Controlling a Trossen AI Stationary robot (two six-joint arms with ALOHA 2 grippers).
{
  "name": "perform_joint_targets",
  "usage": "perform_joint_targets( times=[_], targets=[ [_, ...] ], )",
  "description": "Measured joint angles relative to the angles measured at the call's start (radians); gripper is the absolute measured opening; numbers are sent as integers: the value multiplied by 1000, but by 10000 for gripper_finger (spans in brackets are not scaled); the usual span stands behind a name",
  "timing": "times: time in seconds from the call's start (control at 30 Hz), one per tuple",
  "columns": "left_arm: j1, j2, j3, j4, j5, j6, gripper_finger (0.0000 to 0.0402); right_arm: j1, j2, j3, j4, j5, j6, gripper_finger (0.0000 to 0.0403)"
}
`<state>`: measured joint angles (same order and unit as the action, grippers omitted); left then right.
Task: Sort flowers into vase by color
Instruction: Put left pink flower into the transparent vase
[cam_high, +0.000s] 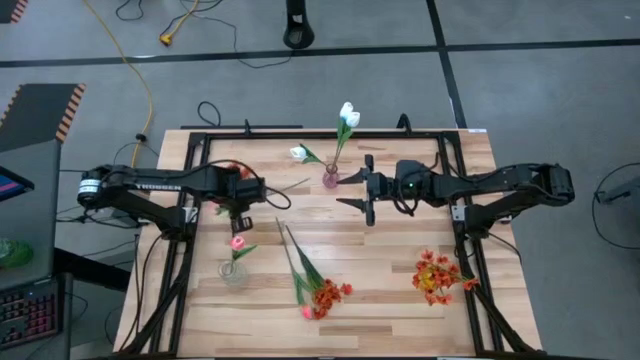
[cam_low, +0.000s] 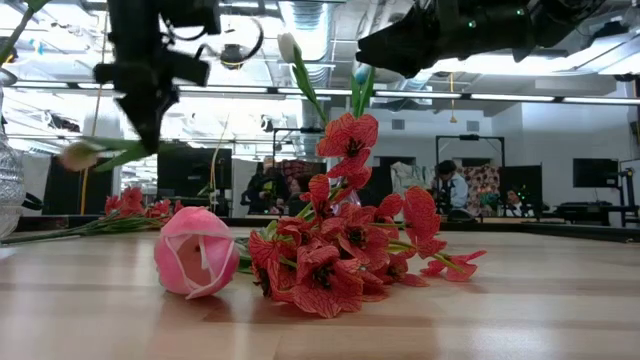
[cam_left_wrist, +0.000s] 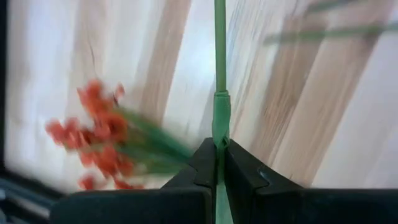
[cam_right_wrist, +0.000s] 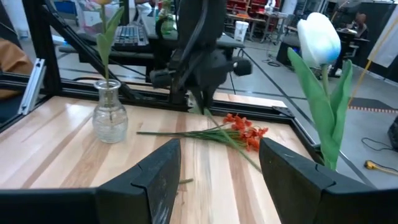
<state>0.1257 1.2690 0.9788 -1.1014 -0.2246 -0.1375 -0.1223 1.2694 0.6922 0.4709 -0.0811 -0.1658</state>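
In the high view the left gripper sat under its own wrist housing, so its fingers could not be made out there; the left wrist view settled it, showing the two dark fingers pinched tight on a thin green stem that ran away from the camera over the desk, with a blurred bunch of red-orange blooms lying on the wood beside it. Which bloom topped the held stem could not be told. The left arm reached in from the desk's left edge, its gripper hanging just above the clear vase that held one pink tulip. The right arm stretched level from the right side toward the middle, and the right gripper hung with its fingers spread wide and nothing between them, just beside the small pink vase carrying a white tulip. A second white tulip stood in that vase too, leaning out to the left. Near the front edge lay a red-orange bunch with a pink tulip, and another red-orange bunch lay toward the front right, close to the right arm's base. Bare wood stayed open between the two grippers.
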Motion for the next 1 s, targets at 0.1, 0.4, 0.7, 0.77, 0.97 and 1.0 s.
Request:
perform_joint_targets(
  times=[0.1,0.4,0.7,0.77,0.97,1.0],
  targets=[
    [0,0,59,2,13,18,2,12,0,0,6,1,-2,244],
    [0,0,146,2,177,29,2,103,13,48,23,88,-173,244],
    [0,10,147,30,221,16,2,117,167,239,-109,88,-202,244],
    [0,10,147,43,231,12,2,117,217,286,-148,88,-204,244],
    [0,8,147,48,250,0,2,124,330,419,-235,88,-274,244],
    [0,8,147,48,250,-2,2,128,350,437,-241,88,-297,244]
  ],
)
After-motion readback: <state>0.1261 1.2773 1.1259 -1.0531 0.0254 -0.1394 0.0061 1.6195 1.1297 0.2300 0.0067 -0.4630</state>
